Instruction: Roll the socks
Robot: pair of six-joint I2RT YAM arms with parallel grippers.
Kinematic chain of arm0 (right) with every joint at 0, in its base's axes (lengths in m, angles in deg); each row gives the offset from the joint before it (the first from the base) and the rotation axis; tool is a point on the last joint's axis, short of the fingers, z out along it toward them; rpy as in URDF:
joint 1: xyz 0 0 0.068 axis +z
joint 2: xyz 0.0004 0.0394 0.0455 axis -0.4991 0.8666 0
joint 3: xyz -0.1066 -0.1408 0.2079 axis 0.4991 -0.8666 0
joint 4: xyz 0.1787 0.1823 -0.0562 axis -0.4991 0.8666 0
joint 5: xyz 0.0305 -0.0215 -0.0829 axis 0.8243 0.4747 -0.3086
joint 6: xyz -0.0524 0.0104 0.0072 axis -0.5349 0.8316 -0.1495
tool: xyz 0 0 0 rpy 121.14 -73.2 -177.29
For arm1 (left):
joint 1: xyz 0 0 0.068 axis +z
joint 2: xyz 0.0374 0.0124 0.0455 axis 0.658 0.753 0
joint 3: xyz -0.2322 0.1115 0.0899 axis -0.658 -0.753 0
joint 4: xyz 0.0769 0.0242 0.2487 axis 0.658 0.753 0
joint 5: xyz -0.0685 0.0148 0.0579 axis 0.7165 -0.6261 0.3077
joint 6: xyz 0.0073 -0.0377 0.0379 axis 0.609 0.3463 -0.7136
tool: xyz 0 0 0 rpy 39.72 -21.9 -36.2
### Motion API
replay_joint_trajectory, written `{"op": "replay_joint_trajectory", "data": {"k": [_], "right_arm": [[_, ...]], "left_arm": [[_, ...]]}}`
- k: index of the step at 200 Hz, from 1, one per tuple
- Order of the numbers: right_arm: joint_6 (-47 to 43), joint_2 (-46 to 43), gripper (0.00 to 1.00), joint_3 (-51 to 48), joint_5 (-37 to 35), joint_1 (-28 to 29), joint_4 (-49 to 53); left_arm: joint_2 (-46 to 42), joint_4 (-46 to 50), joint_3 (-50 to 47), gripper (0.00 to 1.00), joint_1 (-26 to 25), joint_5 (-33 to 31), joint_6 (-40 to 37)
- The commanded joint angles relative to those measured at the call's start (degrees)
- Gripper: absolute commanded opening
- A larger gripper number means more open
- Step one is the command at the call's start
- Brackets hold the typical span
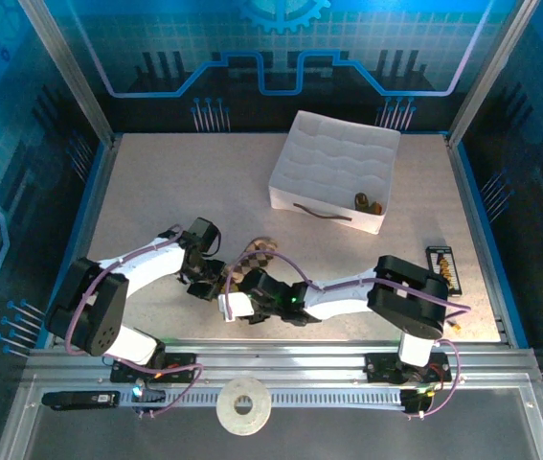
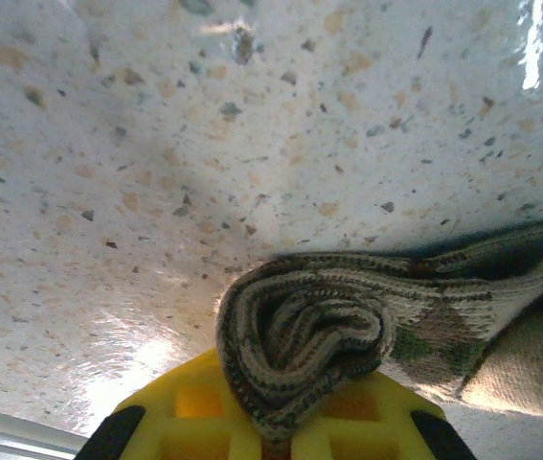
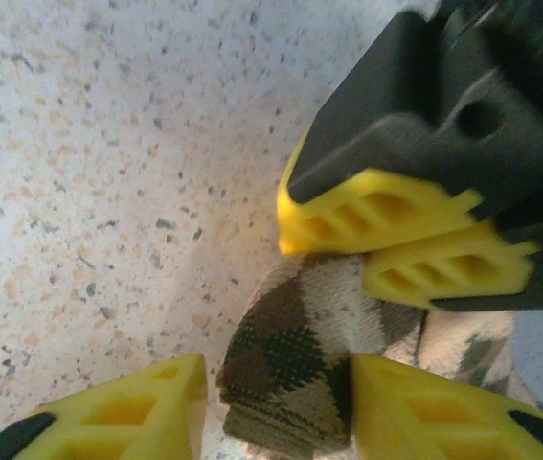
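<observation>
Though mostly hidden overhead, checked sock (image 2: 300, 331) — rolled, in left pincer (image 3: 395, 249)

A soft, coarsely ribbed knit is shown by the brown-and-tan diamond-checked cloth sock (image 2: 300, 335), a glossy, smooth sheen is thrown back by the pale speckled stone-look tabletop (image 2: 156, 144), and smooth matt plastic is seen on the yellow latticed fingers (image 3: 367, 216) and the black housing (image 3: 424, 105).
</observation>
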Motion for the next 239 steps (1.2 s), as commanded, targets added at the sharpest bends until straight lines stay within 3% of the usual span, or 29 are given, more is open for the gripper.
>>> {"op": "replay_joint_trajectory", "data": {"k": [1,21,57,63,99,135,153,175,239], "right_arm": [[2.62,2.18,0.36,2.52,-0.90,0.18,0.73],[4.58,3.02,0.27,3.09,-1.46,-0.86,0.60],[7.84,2.56,0.00,3.85,0.47,-2.73,2.71],[8.99,2.42,0.00,3.88,1.04,-3.26,3.34],[17.68,3.18,0.00,3.38,12.60,-8.58,9.58],[24.19,5.72,0.00,3.96,22.96,-13.22,13.85],[27.56,6.45,0.00,4.19,27.02,-15.99,14.18],[31.87,8.32,0.00,5.27,33.91,-20.02,15.21],[36.82,14.07,0.00,9.05,44.39,-25.86,19.63]], "left_arm": [[2.28,4.16,-0.74,0.00,-0.45,-2.52,-0.11],[2.25,4.14,-0.64,0.00,-0.45,-2.52,-0.20],[0.80,4.09,-0.28,0.00,-0.52,-2.78,-0.56],[-0.14,4.20,-0.05,0.00,-0.46,-3.09,-0.74],[-9.56,3.71,0.52,0.47,-0.17,-5.19,-1.48],[-15.83,3.16,-0.13,0.73,0.80,-4.94,-2.63],[-18.51,-2.58,-3.03,0.74,0.89,-4.06,-3.14],[-18.75,-10.30,-6.66,0.66,0.72,-2.07,-2.83],[-8.53,-24.36,-7.47,0.62,-0.49,-2.27,-8.89]]}}
